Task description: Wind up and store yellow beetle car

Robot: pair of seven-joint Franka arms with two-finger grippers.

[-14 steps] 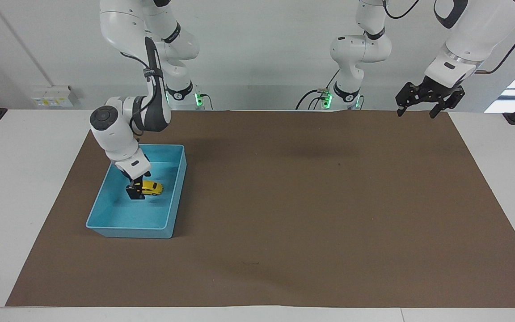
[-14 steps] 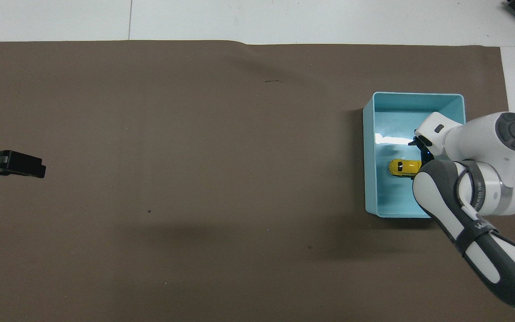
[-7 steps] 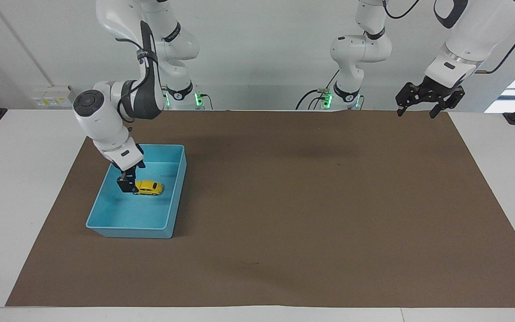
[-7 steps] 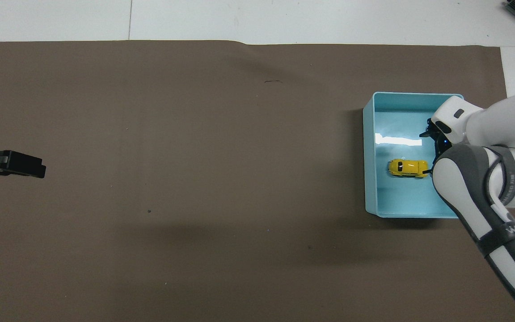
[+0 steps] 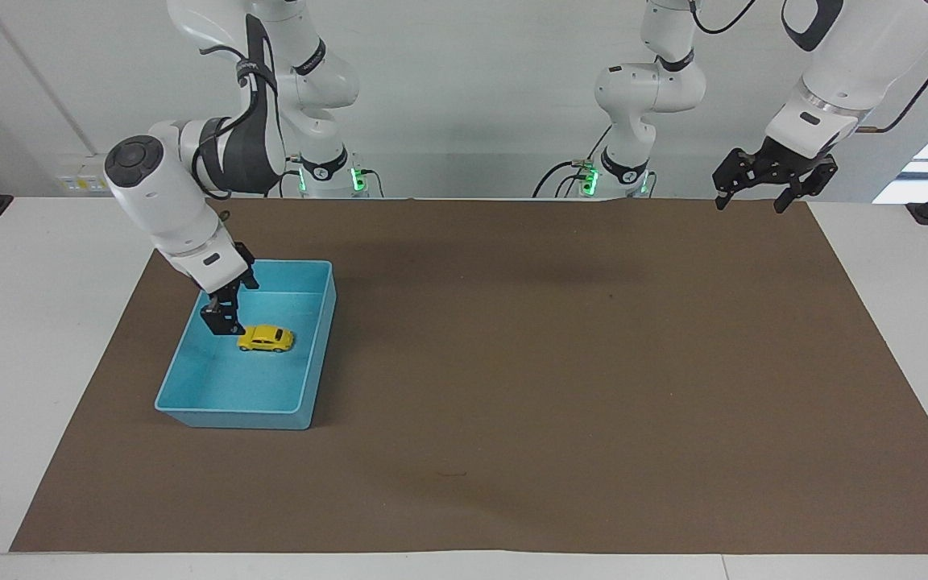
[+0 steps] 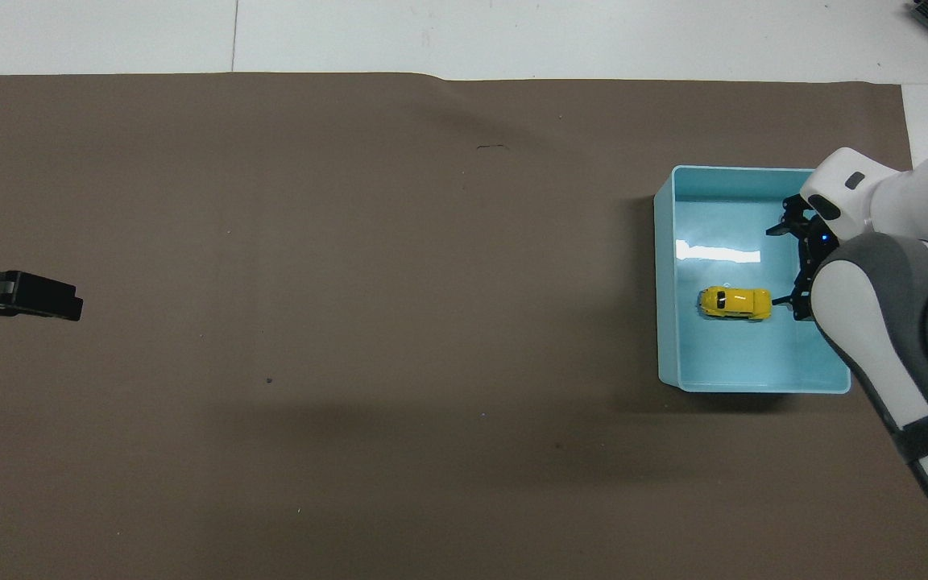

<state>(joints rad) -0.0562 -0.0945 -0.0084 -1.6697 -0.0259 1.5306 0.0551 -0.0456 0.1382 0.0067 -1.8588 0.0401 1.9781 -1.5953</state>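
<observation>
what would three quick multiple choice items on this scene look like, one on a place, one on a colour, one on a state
1. Where is the yellow beetle car?
A. on the brown mat
B. in the blue bin
C. in the left gripper

2. What colour is the mat under the bin?
A. brown
B. green
C. red

3. What is the right gripper doing?
A. clamping the car
B. resting on the mat
C. hanging over the bin, jaws open, holding nothing

Answers:
1 B, the car sits on the bin's floor.
2 A, brown sheet covers the table's middle.
3 C, the car lies free beside the gripper; the left arm waits over the mat's left side.
</observation>
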